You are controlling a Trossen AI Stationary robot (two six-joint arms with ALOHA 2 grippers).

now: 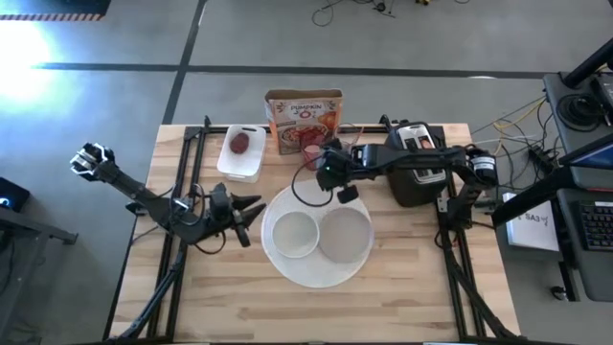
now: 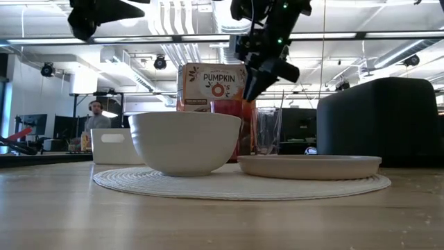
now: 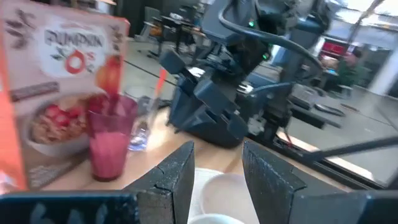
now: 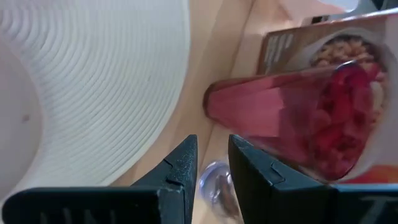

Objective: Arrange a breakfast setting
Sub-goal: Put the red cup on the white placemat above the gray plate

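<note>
Dark fingers of the right gripper [image 1: 337, 181] stand a small way apart with nothing between them, poised above the back edge of the big round white placemat [image 1: 287, 264], close to the pink cup [image 1: 314, 153]. In the right wrist view the fingers [image 4: 180, 165] frame bare wood and the base of a clear glass [image 4: 214, 180], with the pink cup just beyond. The cup stands in front of the cereal box [image 1: 304, 119], and the glass is beside it in the low view [image 2: 267, 130].

The left gripper [image 1: 251, 217] hangs at the placemat's left edge, its fingers [image 3: 177, 180] spread with nothing between them.

On the big placemat sit the small white bowl [image 1: 295, 235], to the left, and the small pale round plate [image 1: 345, 235], to the right, apparently touching. The dark-red fruit [image 1: 239, 143] lies in the white tray [image 1: 241, 168] at the back left, well apart from the placemat. A black toaster [image 1: 418, 163] stands at the back right, under the right arm.
</note>
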